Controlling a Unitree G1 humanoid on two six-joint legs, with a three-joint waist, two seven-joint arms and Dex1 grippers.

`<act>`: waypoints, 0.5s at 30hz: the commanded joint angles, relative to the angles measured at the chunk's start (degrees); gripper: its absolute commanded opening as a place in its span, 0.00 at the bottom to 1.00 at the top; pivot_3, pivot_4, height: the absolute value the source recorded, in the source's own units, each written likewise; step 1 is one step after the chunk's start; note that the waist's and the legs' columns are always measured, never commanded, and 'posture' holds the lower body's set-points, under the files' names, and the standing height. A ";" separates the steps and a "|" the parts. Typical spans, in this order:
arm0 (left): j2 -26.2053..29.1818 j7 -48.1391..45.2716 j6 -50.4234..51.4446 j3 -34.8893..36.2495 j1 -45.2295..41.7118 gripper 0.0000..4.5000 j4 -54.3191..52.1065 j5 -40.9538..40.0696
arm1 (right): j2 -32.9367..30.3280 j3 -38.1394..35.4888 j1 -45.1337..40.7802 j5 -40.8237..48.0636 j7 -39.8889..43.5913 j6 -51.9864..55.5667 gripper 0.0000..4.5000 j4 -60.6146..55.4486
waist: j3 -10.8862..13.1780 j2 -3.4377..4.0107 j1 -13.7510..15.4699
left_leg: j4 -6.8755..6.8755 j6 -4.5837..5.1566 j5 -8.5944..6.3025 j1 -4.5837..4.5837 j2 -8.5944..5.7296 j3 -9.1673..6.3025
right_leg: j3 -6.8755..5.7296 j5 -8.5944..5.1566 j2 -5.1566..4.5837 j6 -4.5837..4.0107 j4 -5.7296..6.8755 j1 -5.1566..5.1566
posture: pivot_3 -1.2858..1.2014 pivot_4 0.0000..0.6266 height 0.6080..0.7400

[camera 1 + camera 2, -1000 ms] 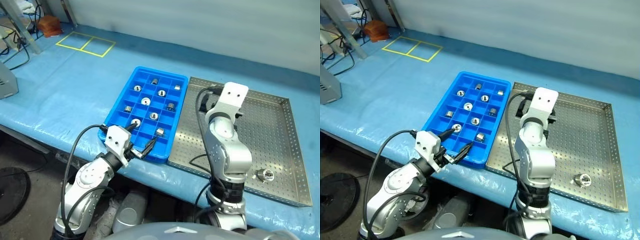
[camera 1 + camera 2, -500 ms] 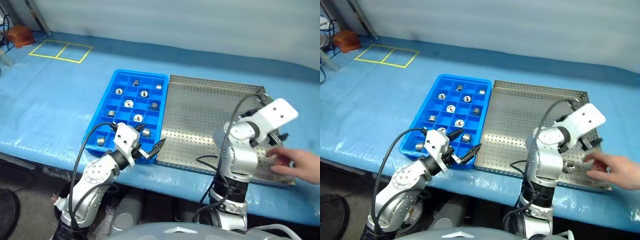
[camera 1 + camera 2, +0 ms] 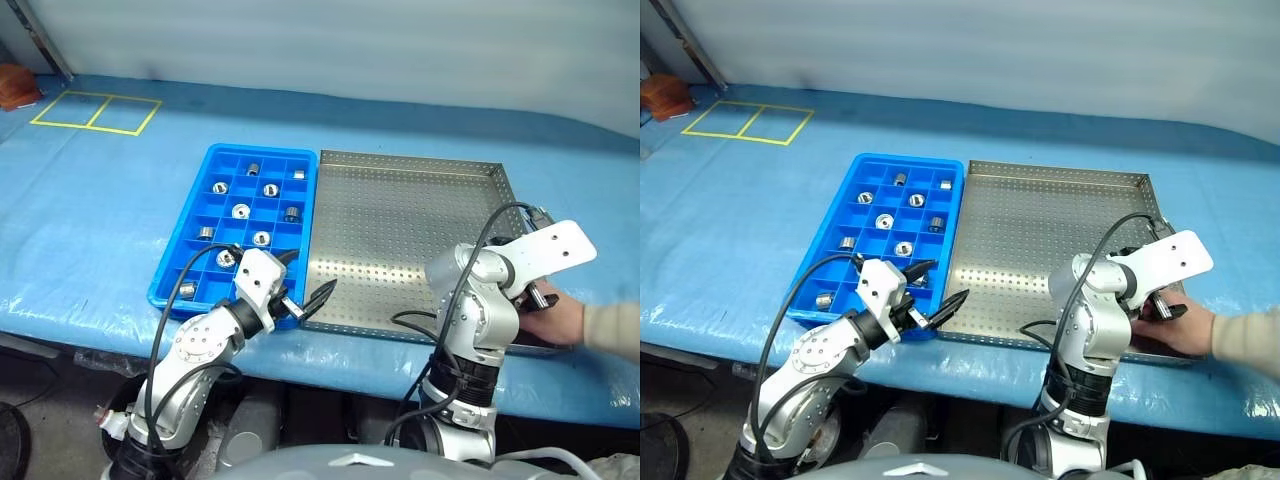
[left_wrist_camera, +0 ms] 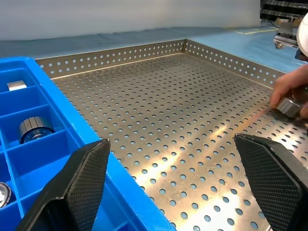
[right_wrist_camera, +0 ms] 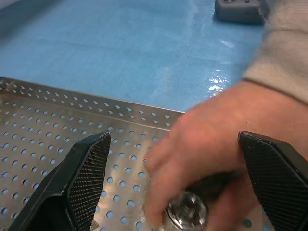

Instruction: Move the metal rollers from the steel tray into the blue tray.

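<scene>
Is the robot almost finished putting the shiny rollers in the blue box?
Nearly. About nine metal rollers already sit in compartments of the blue tray. The steel tray looks bare except for the last roller, which a person's hand covers at its near right corner. Both end effectors, left and right, are open and hold nothing, so that one remains.

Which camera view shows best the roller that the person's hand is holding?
The right wrist view: the roller sits close, under the person's hand. In the left wrist view it is small, at the fingers, over the steel tray. In the eye views the hand hides it.
</scene>
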 commanded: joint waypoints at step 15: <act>-0.65 0.86 -1.76 -1.50 -0.27 1.00 -0.95 0.94 | 14.00 3.08 5.49 2.58 -0.96 0.53 0.99 -0.62 | 0.00 0.00 0.22 | 0.00 0.01 0.00 -0.01 0.00 -0.01 | 0.00 0.00 -0.01 0.00 -0.01 -0.01 | 0.59 0.24 1.00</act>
